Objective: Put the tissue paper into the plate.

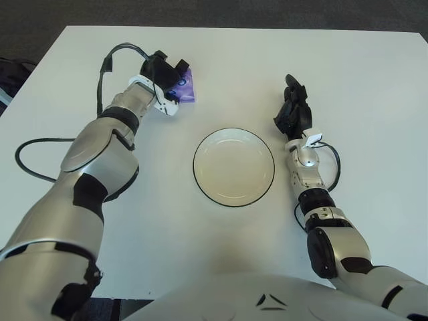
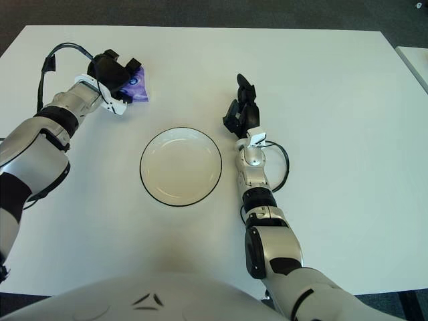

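Observation:
A purple tissue packet (image 1: 186,88) sits at the far left of the white table, lying flat. My left hand (image 1: 165,72) is open over it from the left, its dark fingers covering most of the packet. An empty white plate with a dark rim (image 1: 233,167) lies in the middle of the table, well to the right of and nearer than the packet. My right hand (image 1: 292,110) shows to the right of the plate, fingers stretched forward and holding nothing.
A black cable (image 1: 33,175) loops over the table's left edge beside my left arm. The table's far edge (image 1: 241,28) runs just beyond the packet.

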### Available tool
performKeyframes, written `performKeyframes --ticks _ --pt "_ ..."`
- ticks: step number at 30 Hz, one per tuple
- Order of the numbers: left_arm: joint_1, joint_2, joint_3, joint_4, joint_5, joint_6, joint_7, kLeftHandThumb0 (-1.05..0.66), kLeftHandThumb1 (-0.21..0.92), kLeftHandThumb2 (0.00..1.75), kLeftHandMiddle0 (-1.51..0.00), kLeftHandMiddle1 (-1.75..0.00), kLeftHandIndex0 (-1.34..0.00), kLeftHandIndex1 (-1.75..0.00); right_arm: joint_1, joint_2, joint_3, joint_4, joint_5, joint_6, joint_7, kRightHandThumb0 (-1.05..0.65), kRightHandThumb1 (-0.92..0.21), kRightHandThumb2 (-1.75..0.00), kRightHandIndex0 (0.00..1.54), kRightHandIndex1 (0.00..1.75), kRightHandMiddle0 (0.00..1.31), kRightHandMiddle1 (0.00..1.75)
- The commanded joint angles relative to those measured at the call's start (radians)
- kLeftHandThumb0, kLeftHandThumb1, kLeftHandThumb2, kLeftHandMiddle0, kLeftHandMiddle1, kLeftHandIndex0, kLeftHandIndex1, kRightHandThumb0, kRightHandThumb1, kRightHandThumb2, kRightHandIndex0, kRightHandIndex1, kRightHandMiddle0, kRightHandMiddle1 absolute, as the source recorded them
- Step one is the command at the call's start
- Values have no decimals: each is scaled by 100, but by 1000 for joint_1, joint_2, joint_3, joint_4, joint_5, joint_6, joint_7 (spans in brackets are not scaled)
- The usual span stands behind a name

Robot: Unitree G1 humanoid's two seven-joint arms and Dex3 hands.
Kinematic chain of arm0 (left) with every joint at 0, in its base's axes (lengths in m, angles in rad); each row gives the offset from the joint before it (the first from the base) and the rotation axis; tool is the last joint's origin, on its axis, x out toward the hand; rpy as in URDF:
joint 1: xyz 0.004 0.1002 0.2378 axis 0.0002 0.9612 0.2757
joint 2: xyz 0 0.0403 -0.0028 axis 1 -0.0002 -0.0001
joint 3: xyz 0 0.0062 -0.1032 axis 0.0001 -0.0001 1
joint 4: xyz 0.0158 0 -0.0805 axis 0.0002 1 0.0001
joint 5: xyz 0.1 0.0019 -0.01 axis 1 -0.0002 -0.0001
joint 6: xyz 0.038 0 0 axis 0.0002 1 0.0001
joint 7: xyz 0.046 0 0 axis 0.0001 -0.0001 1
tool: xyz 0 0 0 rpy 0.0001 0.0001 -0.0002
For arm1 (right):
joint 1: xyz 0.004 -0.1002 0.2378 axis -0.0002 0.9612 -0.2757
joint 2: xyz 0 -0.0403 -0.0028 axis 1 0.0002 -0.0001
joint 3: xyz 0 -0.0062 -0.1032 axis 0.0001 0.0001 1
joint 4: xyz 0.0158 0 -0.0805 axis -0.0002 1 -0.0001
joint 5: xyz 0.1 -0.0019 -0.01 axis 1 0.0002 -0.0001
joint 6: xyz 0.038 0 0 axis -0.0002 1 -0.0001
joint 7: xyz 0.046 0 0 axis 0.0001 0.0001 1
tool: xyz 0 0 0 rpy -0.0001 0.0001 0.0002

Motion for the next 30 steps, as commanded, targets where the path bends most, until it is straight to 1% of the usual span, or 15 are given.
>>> performKeyframes --ticks 1,6,12,25,30 --pt "71 -6 4 6 -2 -51 25 -60 92 60 -109 -174 -85 -174 141 25 1 76 9 65 -5 -66 -92 -96 23 1 0 46" --pt "79 -8 16 5 -9 -66 72 -57 92 62 -116 -175 -90 -175 143 25 2 69 8 74 -6 -67 -92 -96 23 1 0 48" --pt "89 -13 32 5 -23 -76 96 -55 92 65 -121 -175 -95 -175 145 25 4 64 5 79 -9 -67 -92 -96 24 1 0 53" --pt "104 -14 41 5 -27 -77 115 -55 92 73 -124 -175 -97 -175 150 27 8 59 3 82 -15 -64 -92 -94 29 2 0 63" --pt "110 -14 60 5 -44 -82 110 -55 92 73 -124 -175 -97 -175 152 26 13 57 -1 87 -16 -64 -92 -94 30 2 0 66"
